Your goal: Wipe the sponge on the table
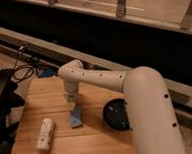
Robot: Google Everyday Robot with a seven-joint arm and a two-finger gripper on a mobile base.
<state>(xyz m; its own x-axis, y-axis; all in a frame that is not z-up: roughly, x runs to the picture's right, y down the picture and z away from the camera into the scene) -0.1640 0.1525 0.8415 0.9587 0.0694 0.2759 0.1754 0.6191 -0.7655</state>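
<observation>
**Table** (pixel 102 143): light-brown wooden plank top with board seams running left to right. It fills the lower left of the camera view and bears the sponge, bowl and bottle listed below.

**Arm** (pixel 144 105): thick and white-shelled. It enters from the lower right, rises over the table's right side and bends left, with the wrist turned straight down above the middle of the tabletop.

**Gripper** (pixel 71 99): at the end of the down-turned wrist, low over the table's centre and directly above the upper end of the sponge. Its tip seems to meet the sponge there. How wide it stands cannot be told from this view, but it seems to grasp the pad.

**Sponge** (pixel 76 118): small blue rectangular pad on the table just below the gripper. It lies askew, its long side slanting from upper right to lower left. It sits between the bottle and the bowl, apart from both.

**Black bowl** (pixel 115 115): round and dark, on the table to the right of the sponge. The arm covers its right edge.

**White bottle** (pixel 44 136): lying on its side near the table's left front. Its cap end points toward the near edge. It is well apart from the bowl.

**Black cables** (pixel 20 72): looped on the floor beyond the table's far left corner.

**Dark ledge** (pixel 111 37): a long band running across the background behind the table.
</observation>
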